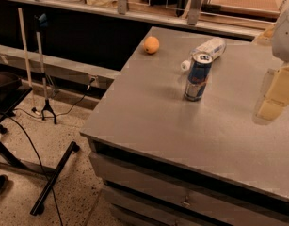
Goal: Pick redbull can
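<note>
Standing upright on the table (148, 112), the redbull can (198, 77) is apart from the gripper (277, 95) at right, which is open.

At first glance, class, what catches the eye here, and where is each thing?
The redbull can stands upright on the gray table. Behind it a clear bottle lies on its side, with an orange near the far left corner. The gripper hangs at the picture's right edge, apart from the can.
</note>
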Motion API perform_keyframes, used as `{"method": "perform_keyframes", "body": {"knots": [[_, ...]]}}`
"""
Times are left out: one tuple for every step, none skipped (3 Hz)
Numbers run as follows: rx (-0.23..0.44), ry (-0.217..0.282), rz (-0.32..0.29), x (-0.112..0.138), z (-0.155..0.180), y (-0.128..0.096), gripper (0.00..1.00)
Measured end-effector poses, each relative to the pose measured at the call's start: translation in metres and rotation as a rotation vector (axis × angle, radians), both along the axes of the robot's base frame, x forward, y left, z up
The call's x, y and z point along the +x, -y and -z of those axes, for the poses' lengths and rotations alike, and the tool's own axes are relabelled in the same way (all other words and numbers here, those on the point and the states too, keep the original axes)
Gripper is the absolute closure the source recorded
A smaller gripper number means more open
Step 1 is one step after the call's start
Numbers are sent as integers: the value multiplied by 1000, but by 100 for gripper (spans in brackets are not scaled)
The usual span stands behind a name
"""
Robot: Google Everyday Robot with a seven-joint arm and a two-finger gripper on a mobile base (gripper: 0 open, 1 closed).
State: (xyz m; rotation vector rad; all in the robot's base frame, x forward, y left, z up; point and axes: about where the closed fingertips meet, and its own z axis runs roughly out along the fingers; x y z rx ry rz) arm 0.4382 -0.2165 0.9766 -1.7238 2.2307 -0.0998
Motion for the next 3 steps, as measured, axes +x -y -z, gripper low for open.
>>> {"method": "perform_keyframes", "body": {"knots": [[0, 0, 0, 0, 0, 0, 0], [28, 11, -11, 20, -4, -13, 0], [67, 14, -16, 46, -8, -32, 0]]}}
